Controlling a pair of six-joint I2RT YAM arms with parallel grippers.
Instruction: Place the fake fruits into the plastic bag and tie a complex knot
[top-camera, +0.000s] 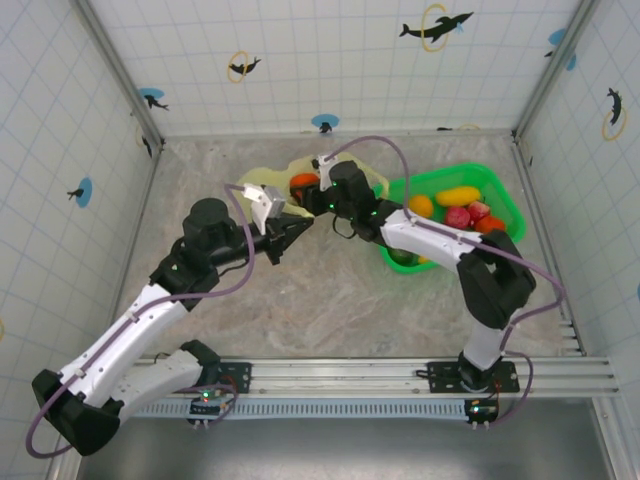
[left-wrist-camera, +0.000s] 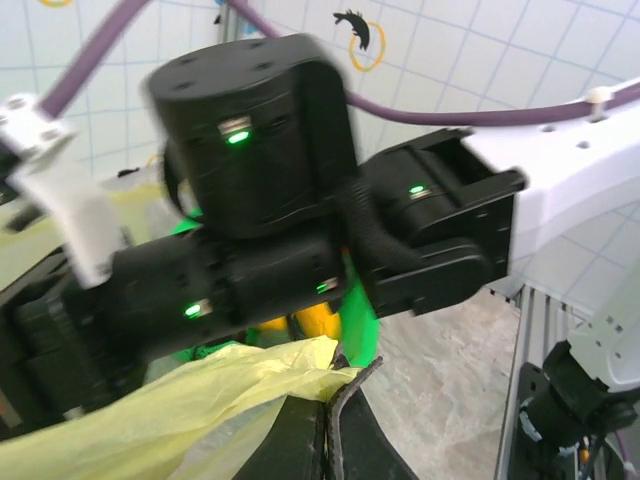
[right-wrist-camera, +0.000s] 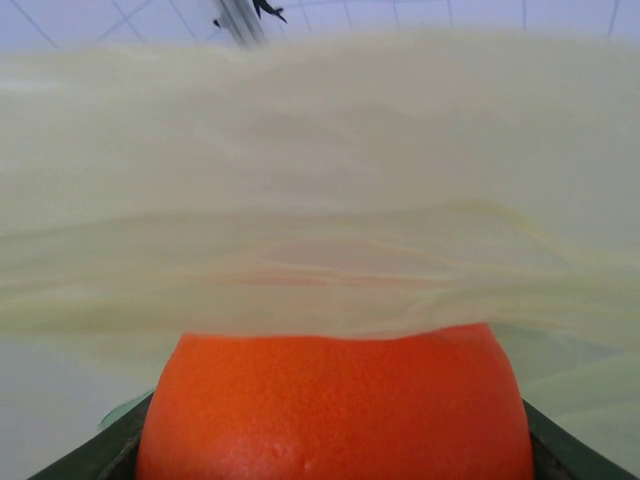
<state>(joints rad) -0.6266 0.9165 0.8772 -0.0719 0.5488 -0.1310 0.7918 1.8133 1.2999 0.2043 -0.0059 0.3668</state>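
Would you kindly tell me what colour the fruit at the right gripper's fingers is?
Bright orange; the fruit shows best in the right wrist view.

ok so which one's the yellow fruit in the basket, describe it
On the right half of the table sits a bright green basket. The yellow fruit lies along its far side, beside red fruits. It is the only long one; its neighbours are rounder.
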